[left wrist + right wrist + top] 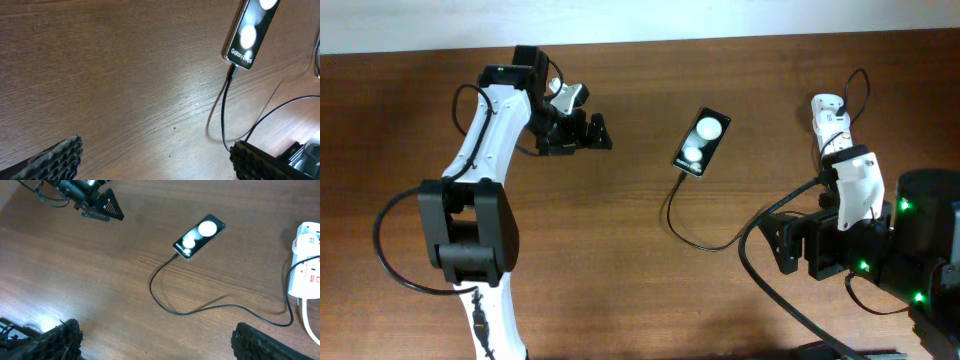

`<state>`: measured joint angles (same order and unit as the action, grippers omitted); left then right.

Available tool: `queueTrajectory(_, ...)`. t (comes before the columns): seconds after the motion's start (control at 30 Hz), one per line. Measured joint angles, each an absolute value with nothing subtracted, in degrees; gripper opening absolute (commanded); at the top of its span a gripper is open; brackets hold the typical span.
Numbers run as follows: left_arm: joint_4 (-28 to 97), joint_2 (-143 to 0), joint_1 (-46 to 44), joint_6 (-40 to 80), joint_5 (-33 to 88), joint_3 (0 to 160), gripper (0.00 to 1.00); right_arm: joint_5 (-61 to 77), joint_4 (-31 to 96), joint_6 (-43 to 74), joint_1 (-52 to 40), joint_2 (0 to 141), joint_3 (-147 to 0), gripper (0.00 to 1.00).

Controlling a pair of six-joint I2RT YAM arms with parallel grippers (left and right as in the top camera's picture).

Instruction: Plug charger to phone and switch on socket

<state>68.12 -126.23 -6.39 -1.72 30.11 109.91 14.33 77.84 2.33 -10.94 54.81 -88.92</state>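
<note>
The phone [701,141] lies flat at mid-table, black with two white round blobs on its face. In the left wrist view, the charger's black plug tip sits in the bottom edge of the phone [250,30]. The thin cable [669,213] loops over the wood toward the white socket [830,118] at the right. My left gripper [595,132] hovers left of the phone, open and empty [160,165]. My right gripper [785,245] is high at the right, open and empty [155,342], with the cable [175,313] lying beyond its fingers and the socket [305,275] at the right edge.
A thick white cord [306,317] leaves the socket toward the near right. The right arm's black base [920,250] with green lights fills the right corner. The table's far edge meets a white wall at the top of the overhead view.
</note>
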Motion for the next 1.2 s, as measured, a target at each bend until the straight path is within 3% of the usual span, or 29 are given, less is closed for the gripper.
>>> queueTrajectory(0.3, 68.1, -126.2, -6.4, -1.7, 30.1, 109.9, 0.99, 11.1, 77.4, 2.3, -10.9, 54.9, -88.9, 0.99)
queueTrajectory(0.53, 68.1, -126.2, -6.4, -1.7, 30.1, 109.9, 0.99, 3.4, 62.0, 0.1, -10.9, 51.0, -82.9, 0.99)
queueTrajectory(0.77, 68.1, -126.2, -6.4, -1.7, 30.1, 109.9, 0.99, 1.5, 36.2, -2.1, -6.3, 41.1, -59.2, 0.99)
queueTrajectory(1.2, 68.1, -126.2, -6.4, -1.7, 30.0, 109.9, 0.99, 1.3, 3.1, -2.2, -5.0, 15.1, -19.9, 0.99)
